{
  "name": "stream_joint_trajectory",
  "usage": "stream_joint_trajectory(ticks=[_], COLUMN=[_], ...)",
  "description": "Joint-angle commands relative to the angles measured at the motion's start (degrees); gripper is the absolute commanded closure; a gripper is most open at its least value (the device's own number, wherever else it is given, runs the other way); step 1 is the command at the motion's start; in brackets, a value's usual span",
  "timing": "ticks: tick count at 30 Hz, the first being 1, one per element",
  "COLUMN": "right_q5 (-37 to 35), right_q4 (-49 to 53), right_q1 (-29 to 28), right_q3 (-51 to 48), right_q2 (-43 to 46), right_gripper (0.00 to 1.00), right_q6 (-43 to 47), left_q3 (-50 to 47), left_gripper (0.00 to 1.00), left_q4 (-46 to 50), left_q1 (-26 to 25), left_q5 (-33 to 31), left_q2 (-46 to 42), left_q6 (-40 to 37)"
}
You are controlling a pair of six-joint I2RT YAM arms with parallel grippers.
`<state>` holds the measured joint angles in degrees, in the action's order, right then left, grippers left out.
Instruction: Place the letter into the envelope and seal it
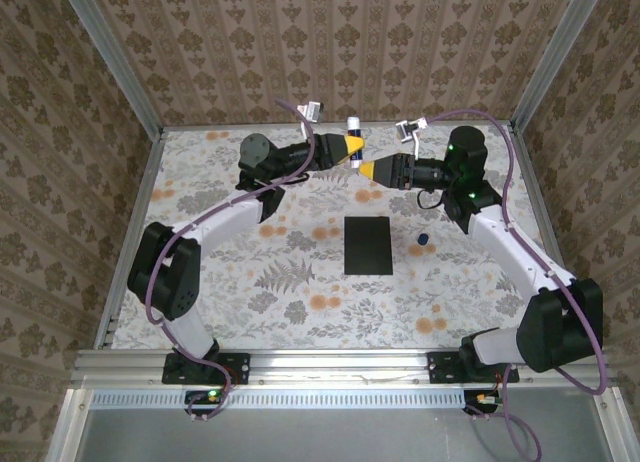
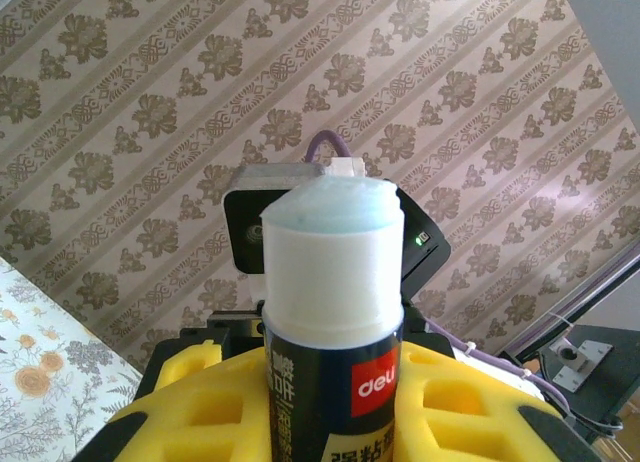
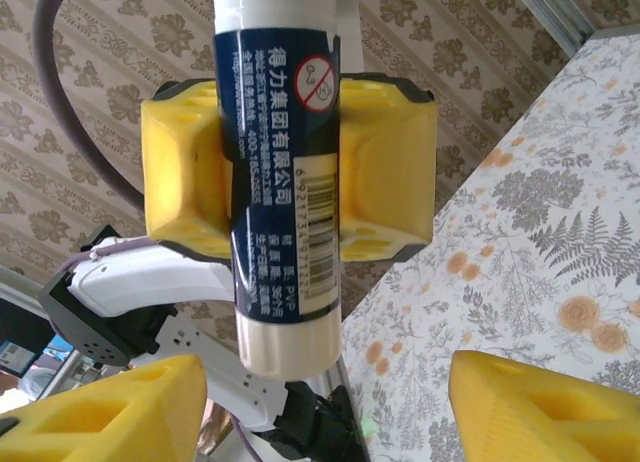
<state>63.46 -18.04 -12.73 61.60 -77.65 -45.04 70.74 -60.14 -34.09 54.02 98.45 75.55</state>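
The black envelope (image 1: 368, 245) lies flat in the middle of the table, flap not discernible. The letter is hidden from view. Raised over the far side, my left gripper (image 1: 351, 148) is shut on a glue stick (image 1: 353, 128), (image 2: 333, 312), (image 3: 283, 182), which it holds upright with its pale uncapped tip on top. My right gripper (image 1: 368, 169), (image 3: 320, 412) is open just to the right of it. Its yellow fingers (image 3: 100, 412) stand wide apart on either side of the stick's white bottom end and do not touch it.
A small dark blue object (image 1: 422, 240) sits on the floral tabletop (image 1: 230, 282) right of the envelope. Patterned walls and aluminium posts (image 1: 110, 52) close off the back and sides. Both arms arch over the far half of the table.
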Motion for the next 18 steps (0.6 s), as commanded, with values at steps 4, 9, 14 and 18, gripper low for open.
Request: stream_joint_trajectory(ticks=[4,9,14,18], right_q5=[-0.9,-1.4,-2.4,-4.5], right_q4=[-5.0,-6.1,-6.2,-4.9], right_q1=[-1.3,-2.2,-2.3,-2.5], right_q3=[0.6,1.2,1.4,1.7], right_q2=[-1.0,-1.7,-1.7,-0.8], right_gripper=[0.43,0.54,0.71,0.73], right_q6=[-2.0,-2.5,-2.7,-2.0], left_q3=[1.6,1.7,1.7,1.5], left_gripper=[1.00,1.00,1.00,1.00], left_q4=[-4.1,-4.5,-4.5,-4.4], left_q1=[-0.8,-1.2,-1.2,-1.2], left_q5=[-0.6,-1.0,-1.1,-1.3], left_q2=[1.0,1.3,1.5,1.6], left_q6=[1.1,1.3,1.5,1.4])
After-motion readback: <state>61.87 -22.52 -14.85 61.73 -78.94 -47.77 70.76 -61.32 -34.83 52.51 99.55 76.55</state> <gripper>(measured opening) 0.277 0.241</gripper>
